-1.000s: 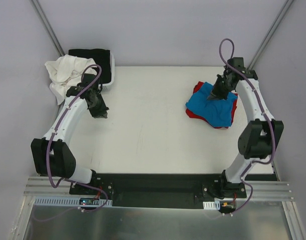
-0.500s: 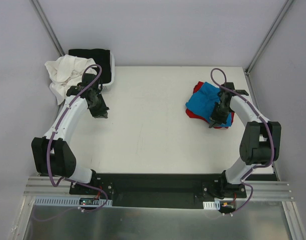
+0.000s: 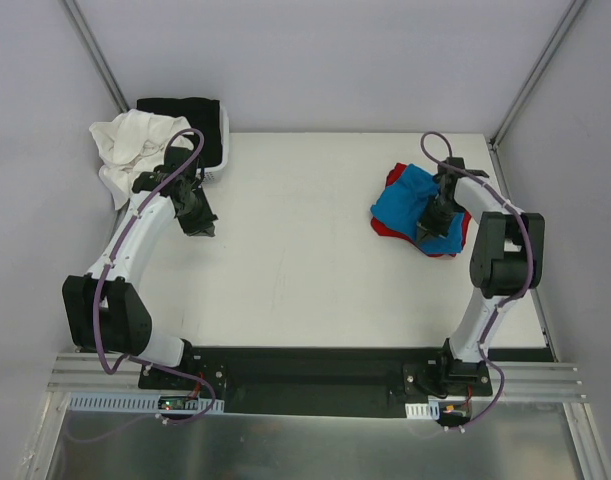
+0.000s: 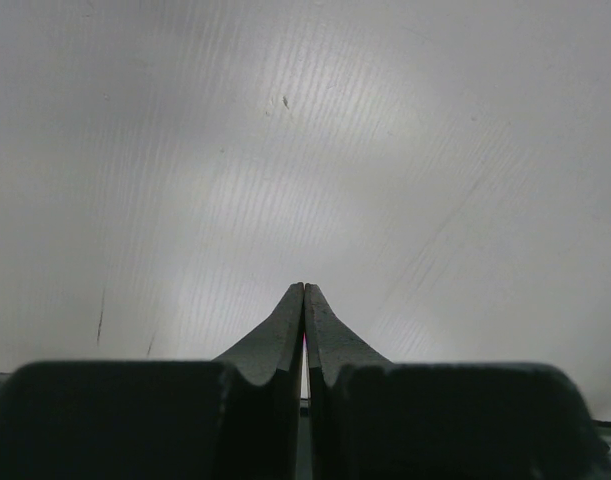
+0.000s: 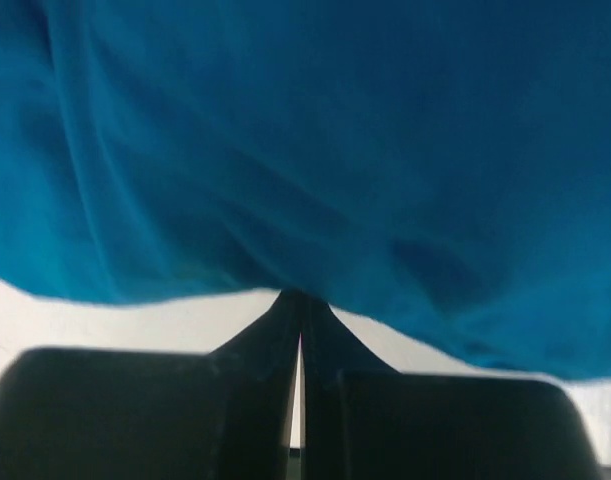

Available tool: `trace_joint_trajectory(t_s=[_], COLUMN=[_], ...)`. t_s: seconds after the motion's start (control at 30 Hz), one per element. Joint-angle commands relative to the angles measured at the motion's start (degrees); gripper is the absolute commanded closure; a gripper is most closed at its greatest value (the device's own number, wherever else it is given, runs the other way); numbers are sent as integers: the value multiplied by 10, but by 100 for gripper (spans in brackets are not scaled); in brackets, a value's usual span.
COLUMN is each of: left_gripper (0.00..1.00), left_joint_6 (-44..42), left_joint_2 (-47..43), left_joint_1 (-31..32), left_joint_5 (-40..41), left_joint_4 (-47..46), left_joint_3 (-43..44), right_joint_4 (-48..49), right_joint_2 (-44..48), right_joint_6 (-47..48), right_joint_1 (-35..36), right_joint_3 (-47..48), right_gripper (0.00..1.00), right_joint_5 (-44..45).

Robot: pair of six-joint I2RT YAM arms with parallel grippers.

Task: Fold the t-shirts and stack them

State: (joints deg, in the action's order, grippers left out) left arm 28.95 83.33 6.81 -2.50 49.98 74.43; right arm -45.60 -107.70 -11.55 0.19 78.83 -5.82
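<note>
A bright blue t-shirt (image 3: 403, 205) lies crumpled on a red t-shirt (image 3: 384, 228) at the table's right side. My right gripper (image 3: 429, 231) hangs shut over the near right part of the blue one. In the right wrist view its tips (image 5: 301, 296) meet the edge of the blue fabric (image 5: 315, 140), with nothing pinched between them. A white t-shirt (image 3: 123, 148) and a black t-shirt (image 3: 180, 108) sit at the far left. My left gripper (image 3: 197, 222) is shut and empty well above the bare table (image 4: 305, 150), its fingertips (image 4: 304, 288) pressed together.
A white lattice basket (image 3: 223, 140) at the far left corner holds the black shirt; the white one hangs over its left side. Grey walls and slanted metal posts (image 3: 95, 55) stand behind. The table's right edge (image 3: 515, 250) runs close to the right arm.
The right gripper has come from the far side of the blue shirt toward its near right edge, and that arm has folded in. The left arm has stayed put.
</note>
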Motion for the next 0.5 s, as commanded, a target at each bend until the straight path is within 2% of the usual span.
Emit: trace_joint_trajectory(t_s=[0.0, 0.23, 0.47], left_gripper=[100, 100, 100], left_joint_6=[-13, -14, -14], left_joint_2=[-14, -15, -9], left_joint_1=[4, 4, 4], left_joint_5=[3, 7, 4], left_joint_4=[6, 9, 10], left_joint_3=[12, 4, 5], right_joint_4=[20, 14, -53], right_joint_2=[-31, -51, -56], right_joint_6=[-28, -50, -37], right_joint_1=[-15, -71, -97], right_joint_3=[41, 83, 156], right_gripper=[99, 99, 99], right_joint_5=[-20, -28, 27])
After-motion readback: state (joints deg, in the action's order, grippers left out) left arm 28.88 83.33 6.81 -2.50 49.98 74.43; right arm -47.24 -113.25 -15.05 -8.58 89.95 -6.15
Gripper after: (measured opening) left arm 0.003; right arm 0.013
